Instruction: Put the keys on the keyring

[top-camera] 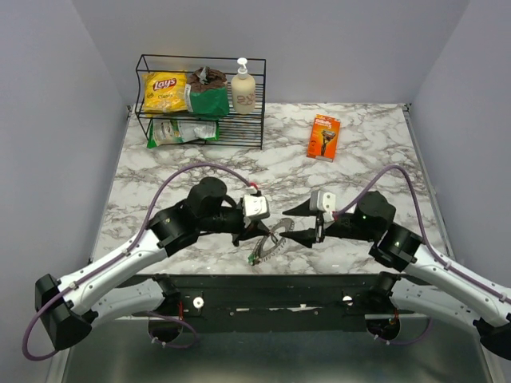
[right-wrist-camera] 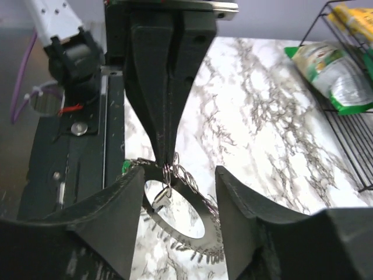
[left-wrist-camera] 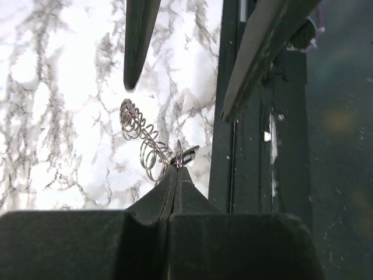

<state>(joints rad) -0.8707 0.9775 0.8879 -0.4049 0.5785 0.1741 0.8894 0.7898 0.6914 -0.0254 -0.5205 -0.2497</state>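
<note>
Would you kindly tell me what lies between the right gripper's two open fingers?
Between the fingers of the right gripper lies the keyring, pinched by the shut left gripper; the right wrist view shows it.

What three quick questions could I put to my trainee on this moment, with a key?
1. True or false: the left gripper is shut, pinching the keyring at its edge.
2. Pick one. The right gripper is: A) open, with one finger on each side of the keyring; B) shut and touching nothing; C) shut and lifted far off to one side.
3. Fill the gap: the soap bottle stands on the ___ shelf of the wire rack.

Key: 1 true; 2 A; 3 top.
</note>
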